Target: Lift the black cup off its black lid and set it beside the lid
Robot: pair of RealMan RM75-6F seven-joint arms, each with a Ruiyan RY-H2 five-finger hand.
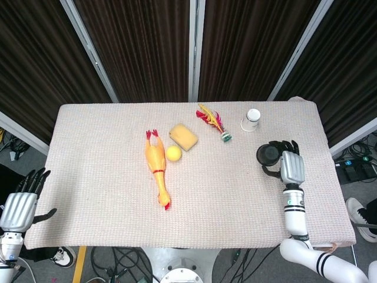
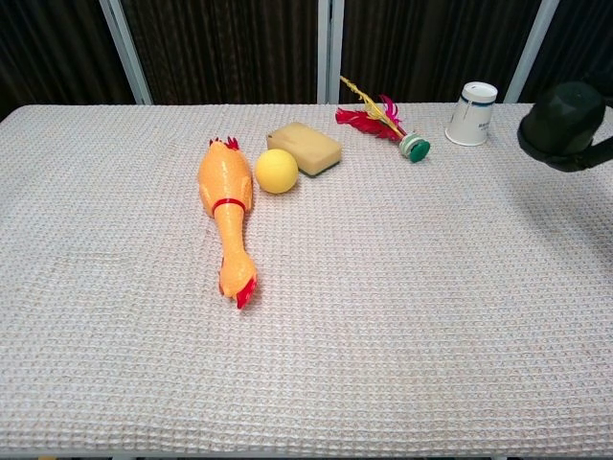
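The right robot hand (image 1: 290, 167) has its fingers wrapped round the black cup (image 1: 268, 155), held above the table (image 1: 106, 194) near its right edge. No lid is visible. Likely carrying; next comes swinging it back left, still upside down. The left robot hand (image 1: 20, 203) hangs empty, fingers apart.

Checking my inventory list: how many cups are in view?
2. A white cup stands upside down near the table's far right edge; a black cup is held in the right hand, nearer the robot.
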